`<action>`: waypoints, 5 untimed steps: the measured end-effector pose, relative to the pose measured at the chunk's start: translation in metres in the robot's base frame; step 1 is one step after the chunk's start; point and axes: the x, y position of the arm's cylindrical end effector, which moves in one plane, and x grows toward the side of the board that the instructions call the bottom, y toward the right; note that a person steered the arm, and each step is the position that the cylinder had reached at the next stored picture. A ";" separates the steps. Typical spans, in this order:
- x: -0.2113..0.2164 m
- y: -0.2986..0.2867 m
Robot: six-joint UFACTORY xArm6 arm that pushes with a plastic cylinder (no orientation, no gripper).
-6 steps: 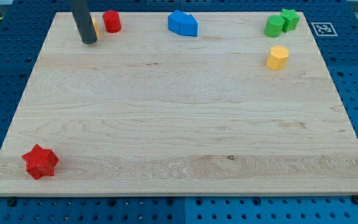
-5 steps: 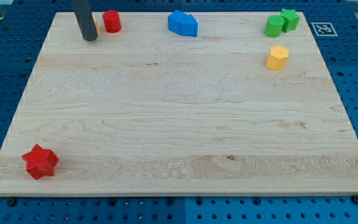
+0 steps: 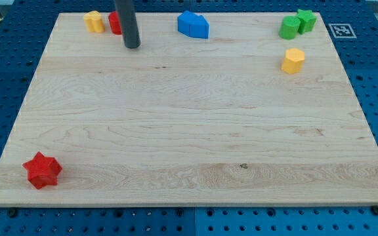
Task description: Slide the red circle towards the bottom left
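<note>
Pale wooden worktop (image 3: 189, 131) on a blue pegboard. Far left of my tip sits a yellow block (image 3: 94, 21); the red circle (image 3: 114, 23) hides just left and behind. My tip (image 3: 132, 46), a bare rod holding nothing, stands right of it, well placed for a leftward-upward shove.

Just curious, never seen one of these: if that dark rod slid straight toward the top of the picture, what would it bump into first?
Probably the red circle: my tip sits just below and right of it. Depth is unclear, so it might only graze it.
</note>
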 end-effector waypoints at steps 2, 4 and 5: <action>-0.054 0.008; -0.098 0.007; -0.098 -0.010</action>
